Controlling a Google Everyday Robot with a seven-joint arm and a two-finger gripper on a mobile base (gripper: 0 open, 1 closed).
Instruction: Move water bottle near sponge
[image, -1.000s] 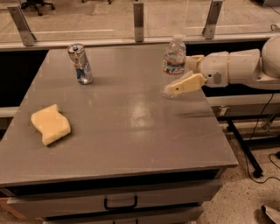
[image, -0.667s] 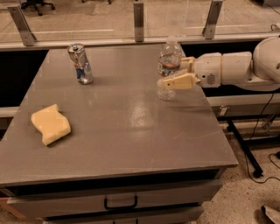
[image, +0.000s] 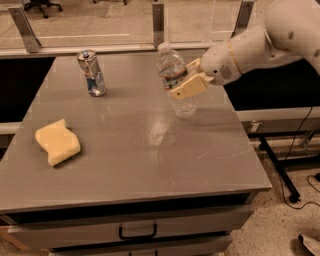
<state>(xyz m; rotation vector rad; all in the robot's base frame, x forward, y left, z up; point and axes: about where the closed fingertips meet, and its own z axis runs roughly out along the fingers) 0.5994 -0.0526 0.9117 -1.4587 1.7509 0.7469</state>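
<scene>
The clear ribbed water bottle with a white cap stands tilted at the table's right-centre, its base on or just above the top. My gripper reaches in from the right and is shut on the bottle around its label band. The pale yellow sponge lies at the table's left side, far from the bottle.
A silver-blue can stands at the back left of the grey table. A glass railing with metal posts runs behind the table. Drawers with a handle are below the front edge. Cables lie on the floor at right.
The gripper has moved left with the bottle in it, and the bottle has tilted and shifted toward the table's middle. The sponge and can have not moved.
</scene>
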